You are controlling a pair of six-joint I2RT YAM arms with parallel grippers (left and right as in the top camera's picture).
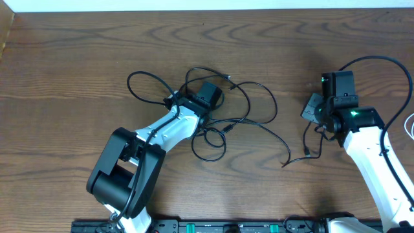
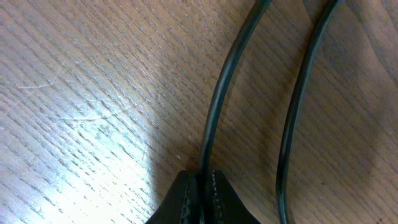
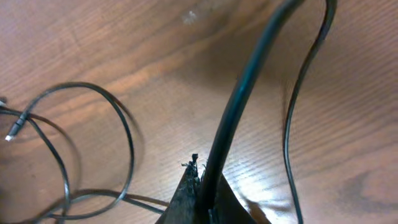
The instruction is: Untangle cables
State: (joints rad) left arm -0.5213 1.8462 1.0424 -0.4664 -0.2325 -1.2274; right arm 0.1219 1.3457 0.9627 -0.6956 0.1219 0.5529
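A tangle of thin black cables (image 1: 213,126) loops over the middle of the wooden table. My left gripper (image 1: 204,101) is down in that tangle. In the left wrist view it (image 2: 202,179) is shut on one black cable (image 2: 217,106) that runs away from the jaws, and a second cable (image 2: 297,118) lies beside it. My right gripper (image 1: 318,120) is at the right, above a loose cable end (image 1: 305,150). In the right wrist view it (image 3: 202,179) is shut on a black cable (image 3: 239,93), with loops (image 3: 124,130) and a small plug (image 3: 12,132) to the left.
The wood-grain table (image 1: 77,58) stretches out to the back and left. A piece of white cord (image 1: 409,125) shows at the right edge. The right arm's own thicker wire (image 1: 378,59) arcs behind its wrist.
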